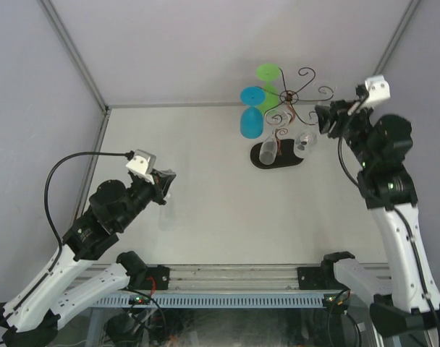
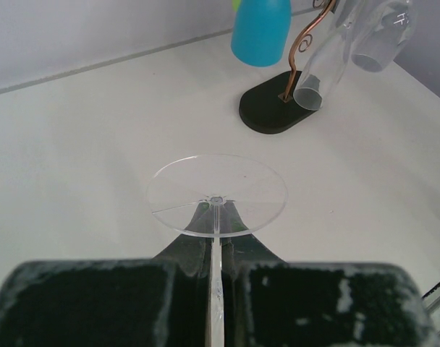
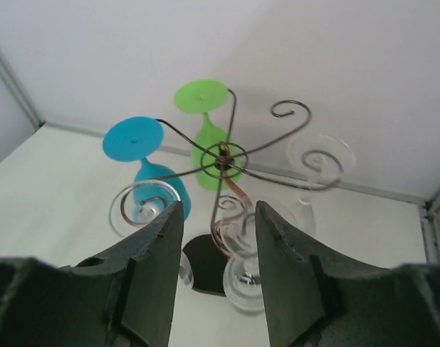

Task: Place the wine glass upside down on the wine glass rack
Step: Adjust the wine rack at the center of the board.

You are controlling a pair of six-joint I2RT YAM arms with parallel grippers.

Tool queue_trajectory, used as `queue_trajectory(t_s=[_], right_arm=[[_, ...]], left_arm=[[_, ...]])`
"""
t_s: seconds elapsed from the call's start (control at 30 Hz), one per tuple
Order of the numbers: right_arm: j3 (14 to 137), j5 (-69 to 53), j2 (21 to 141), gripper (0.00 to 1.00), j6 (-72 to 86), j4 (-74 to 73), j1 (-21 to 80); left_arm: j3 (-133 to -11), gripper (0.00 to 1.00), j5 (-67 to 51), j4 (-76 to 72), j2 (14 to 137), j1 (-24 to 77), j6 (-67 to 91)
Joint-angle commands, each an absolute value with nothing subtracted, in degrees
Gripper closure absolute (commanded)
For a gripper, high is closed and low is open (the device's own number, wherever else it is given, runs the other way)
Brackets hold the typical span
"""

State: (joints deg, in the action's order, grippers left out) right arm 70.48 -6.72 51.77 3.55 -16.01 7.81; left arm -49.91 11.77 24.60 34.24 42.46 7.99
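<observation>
Left pincer (image 2: 217,249) clamps wine glass (image 2: 218,194) stem; right pincer (image 3: 218,217) gapes

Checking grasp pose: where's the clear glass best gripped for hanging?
Take the glass by its stem, side-on, just behind the foot, as the left gripper has it. That leaves the flat foot free to slide into a rack arm.

The left claw (image 2: 216,249), well apart from the thin dark-brown wire rack with spiral arms (image 1: 292,97), is clamped on the stem of a clear wine glass (image 2: 217,194). The right claw (image 3: 218,217) hovers just beside the rack's top, jaws parted.
</observation>
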Motion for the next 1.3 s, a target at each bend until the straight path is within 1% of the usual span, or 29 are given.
queue_trajectory(t_s=[0.0, 0.23, 0.37, 0.47, 0.7, 1.13, 1.27], right_arm=[[83.42, -18.81, 62.36, 0.56, -3.80, -28.85, 6.75], [101.19, -31.04, 78.88, 0.57, -7.64, -37.14, 3.38], [108.52, -37.11, 86.57, 0.57, -9.15, -39.26, 2.45], [112.82, -39.24, 90.91, 0.57, -9.55, -40.08, 2.37], [118.05, -39.23, 97.69, 0.59, -8.76, -39.87, 2.40], [120.39, -33.04, 102.19, 0.61, -11.95, -41.77, 4.25], [121.42, -32.28, 103.70, 0.63, -12.52, -42.60, 4.84]], left_arm=[[-48.52, 1.00, 10.75, 22.37, 33.75, 41.85, 8.35], [-48.26, 1.00, 9.29, 22.31, 34.44, 41.66, 8.83], [-48.21, 1.00, 8.41, 22.32, 35.01, 41.57, 8.92], [-48.25, 1.00, 8.24, 22.27, 35.06, 41.41, 9.01], [-48.16, 1.00, 7.59, 22.31, 35.24, 40.87, 8.96], [-48.06, 1.00, 5.77, 21.98, 35.51, 39.77, 9.14], [-48.05, 1.00, 5.24, 21.86, 35.68, 39.47, 9.23]])
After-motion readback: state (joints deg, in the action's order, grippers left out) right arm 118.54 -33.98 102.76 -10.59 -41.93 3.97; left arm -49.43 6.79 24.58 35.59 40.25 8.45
